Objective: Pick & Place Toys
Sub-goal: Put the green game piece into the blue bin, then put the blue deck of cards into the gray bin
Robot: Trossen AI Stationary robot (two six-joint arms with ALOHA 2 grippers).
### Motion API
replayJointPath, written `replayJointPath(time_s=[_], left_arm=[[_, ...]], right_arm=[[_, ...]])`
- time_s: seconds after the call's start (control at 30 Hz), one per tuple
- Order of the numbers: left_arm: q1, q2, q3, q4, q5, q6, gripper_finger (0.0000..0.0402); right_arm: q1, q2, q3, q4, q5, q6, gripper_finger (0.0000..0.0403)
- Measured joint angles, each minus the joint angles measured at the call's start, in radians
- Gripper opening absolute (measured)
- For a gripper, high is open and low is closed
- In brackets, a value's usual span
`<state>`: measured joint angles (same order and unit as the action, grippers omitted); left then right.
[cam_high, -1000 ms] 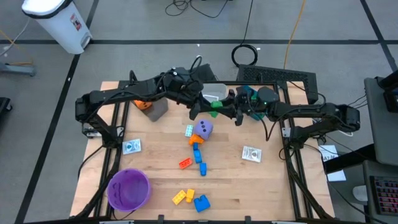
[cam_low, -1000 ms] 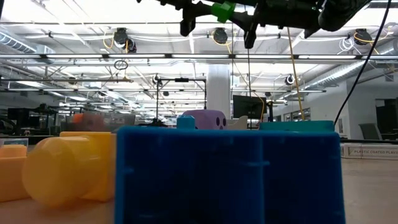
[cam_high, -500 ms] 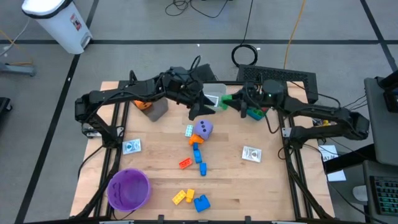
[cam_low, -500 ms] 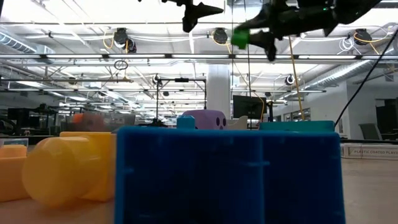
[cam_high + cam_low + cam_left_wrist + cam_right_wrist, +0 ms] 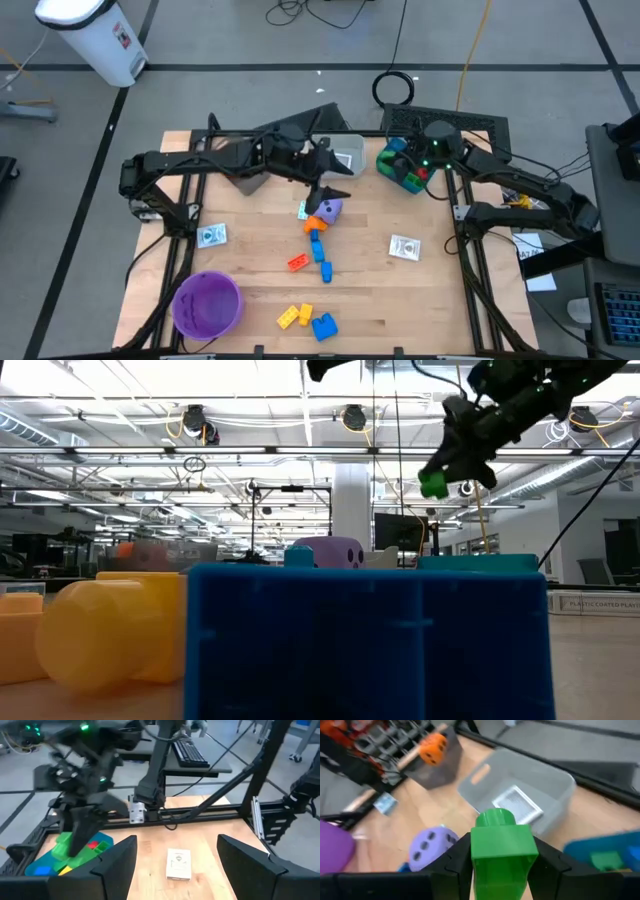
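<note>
My right gripper's (image 5: 500,865) dark fingers were closed on a bright green plastic brick (image 5: 503,845) with 1 round stud. Beyond it lay a purple dotted die (image 5: 431,844) with darker purple spots, an orange dotted die (image 5: 434,746) with dark spots, and a pale grey plastic bin (image 5: 520,795) holding a whitish square card (image 5: 517,805) with grey print. The teal plastic bin (image 5: 403,167) held green, blue and red bricks. The table (image 5: 420,290) was light wood. On it were a purple round bowl (image 5: 207,304), a yellow brick (image 5: 295,316), a blue brick (image 5: 325,326) and a red-orange brick (image 5: 298,263). My left gripper (image 5: 175,865) was dark.
</note>
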<state>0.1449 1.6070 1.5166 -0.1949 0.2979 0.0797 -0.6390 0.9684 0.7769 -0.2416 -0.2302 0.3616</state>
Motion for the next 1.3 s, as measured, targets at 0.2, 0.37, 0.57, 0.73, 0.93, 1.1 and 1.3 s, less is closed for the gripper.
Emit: replayJointPath(time_s=[0.2,0.37,0.57,0.73,0.93,1.1,1.3], left_arm=[[-0.002,0.000,0.000,-0.001,-0.013,-0.071,0.0283],[0.000,0.000,0.000,-0.001,-0.012,-0.144,0.0283],[0.001,0.000,0.000,0.012,-0.012,-0.204,0.0283],[0.001,0.000,0.000,0.022,-0.012,-0.238,0.0283],[0.000,0.000,0.000,0.022,-0.011,-0.240,0.0282],[-0.001,0.001,0.000,0.022,-0.011,-0.242,0.0282],[-0.001,0.001,0.000,0.022,-0.007,-0.310,0.0283]], right_arm=[[-0.059,0.000,0.000,-0.069,0.000,-0.051,0.0128],[-0.113,0.017,0.000,-0.158,0.037,-0.102,0.0128],[-0.161,0.054,0.000,-0.227,0.051,-0.135,0.0130],[-0.182,0.074,0.000,-0.242,0.051,-0.139,0.0156],[-0.193,0.076,0.000,-0.242,0.051,-0.139,0.0207],[-0.193,0.076,0.000,-0.242,0.049,-0.142,0.0231],[-0.190,0.076,0.000,-0.210,0.010,-0.077,0.0239]])
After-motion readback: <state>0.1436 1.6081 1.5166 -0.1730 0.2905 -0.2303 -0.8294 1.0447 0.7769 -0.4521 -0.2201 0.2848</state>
